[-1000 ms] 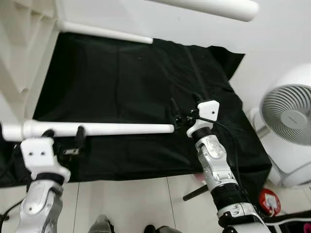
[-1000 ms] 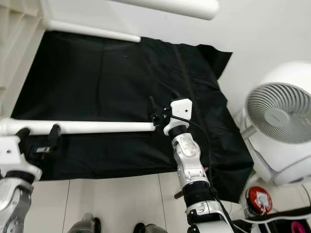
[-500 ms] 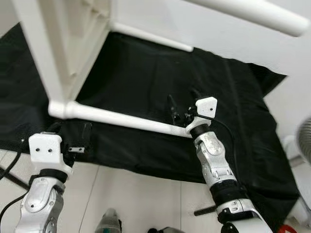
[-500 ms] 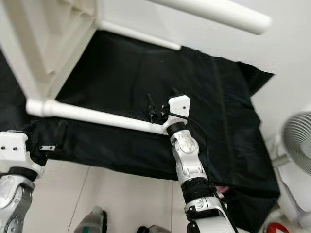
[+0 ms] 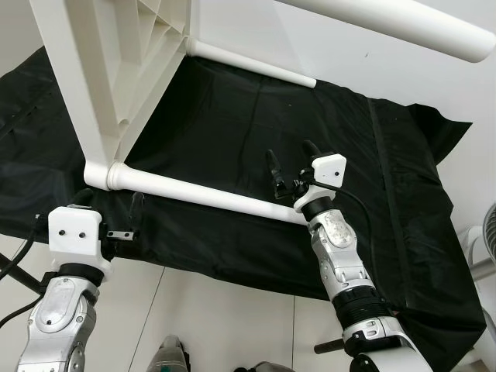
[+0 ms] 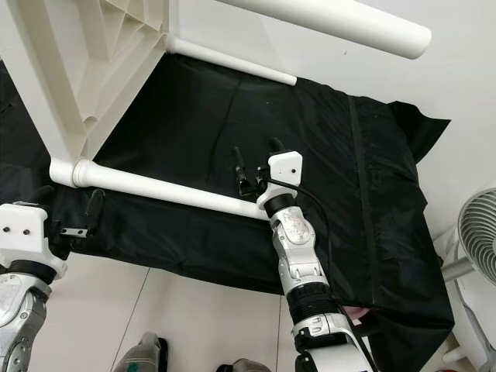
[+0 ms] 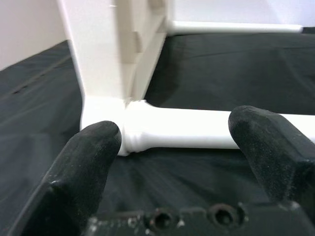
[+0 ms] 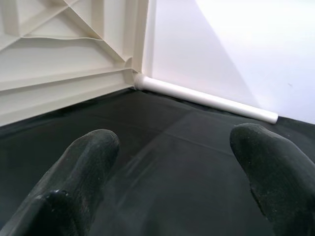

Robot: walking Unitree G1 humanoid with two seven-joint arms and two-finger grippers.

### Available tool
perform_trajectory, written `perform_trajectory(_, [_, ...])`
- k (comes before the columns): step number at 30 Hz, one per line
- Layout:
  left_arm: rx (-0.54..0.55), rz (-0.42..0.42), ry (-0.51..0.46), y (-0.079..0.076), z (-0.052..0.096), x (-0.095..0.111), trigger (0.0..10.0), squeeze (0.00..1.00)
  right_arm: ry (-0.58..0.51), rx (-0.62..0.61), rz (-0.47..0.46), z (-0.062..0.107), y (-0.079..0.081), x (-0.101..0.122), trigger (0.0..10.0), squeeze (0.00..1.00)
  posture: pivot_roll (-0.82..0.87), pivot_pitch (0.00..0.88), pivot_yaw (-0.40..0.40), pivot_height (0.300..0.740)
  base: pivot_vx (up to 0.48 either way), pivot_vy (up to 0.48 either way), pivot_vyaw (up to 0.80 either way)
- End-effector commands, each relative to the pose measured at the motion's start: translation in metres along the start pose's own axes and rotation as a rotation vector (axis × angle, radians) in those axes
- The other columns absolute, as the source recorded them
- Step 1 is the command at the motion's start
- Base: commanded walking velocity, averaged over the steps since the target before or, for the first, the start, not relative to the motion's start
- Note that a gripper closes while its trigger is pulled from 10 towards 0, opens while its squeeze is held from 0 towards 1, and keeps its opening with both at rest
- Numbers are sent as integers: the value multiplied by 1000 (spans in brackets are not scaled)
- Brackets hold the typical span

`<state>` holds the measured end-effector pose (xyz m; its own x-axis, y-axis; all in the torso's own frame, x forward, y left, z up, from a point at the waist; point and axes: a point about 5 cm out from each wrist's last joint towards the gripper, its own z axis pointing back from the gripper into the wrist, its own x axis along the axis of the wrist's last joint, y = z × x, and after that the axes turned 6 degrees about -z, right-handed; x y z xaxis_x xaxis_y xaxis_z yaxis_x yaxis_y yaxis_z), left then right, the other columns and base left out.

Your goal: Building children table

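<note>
A white children's table top [image 5: 101, 70] stands on its edge on a black cloth [image 5: 232, 132], ribbed underside facing right, with round white legs sticking out sideways. The near leg [image 5: 194, 194] runs low across the cloth from the top's corner. My left gripper [image 5: 108, 205] is open just below that leg's joint [image 7: 135, 132] with the top, which shows between its fingers [image 7: 93, 147]. My right gripper [image 5: 291, 159] is open, its fingers just above the leg's free end. Beyond its fingertips [image 8: 93, 147] lie the cloth and the far leg [image 8: 206, 101].
A third leg [image 5: 395, 27] juts overhead at the upper right. A white fan [image 6: 477, 232] stands at the right edge beside the cloth. White tiled floor [image 5: 232, 310] lies in front, with a dark rod [image 5: 329, 345] on it. A white wall is behind.
The camera has swung, bringing the table top into view. The near leg now slopes and sits above my left gripper's fingers, which earlier overlapped it. The right gripper stays at the leg's end.
</note>
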<state>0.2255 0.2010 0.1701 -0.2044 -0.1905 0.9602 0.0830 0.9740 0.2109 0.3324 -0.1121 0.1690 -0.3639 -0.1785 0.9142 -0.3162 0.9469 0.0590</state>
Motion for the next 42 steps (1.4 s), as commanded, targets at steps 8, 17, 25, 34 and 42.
perform_trajectory(8, [-54,-28,0,-5,-11,-5,10000,0,16,-94,-16,12,-12,-6,10000,0,141,58,-82,740,0,0,0])
perform_trajectory(17, [-72,-21,8,-1,-40,-11,10000,0,-2,-159,12,15,-18,-6,10000,0,75,0,22,740,0,0,0])
perform_trajectory(25, [-77,-26,42,-2,-59,-19,10000,0,-7,-170,39,15,-19,-6,10000,0,39,0,54,740,0,0,0])
perform_trajectory(34, [-105,-21,95,-18,-79,-39,10000,0,22,-205,104,20,-33,-9,10000,0,14,0,40,740,0,0,0])
perform_trajectory(42, [-61,9,99,-21,-77,-47,10000,0,53,-199,146,22,-33,-15,10000,0,6,0,45,740,0,0,0])
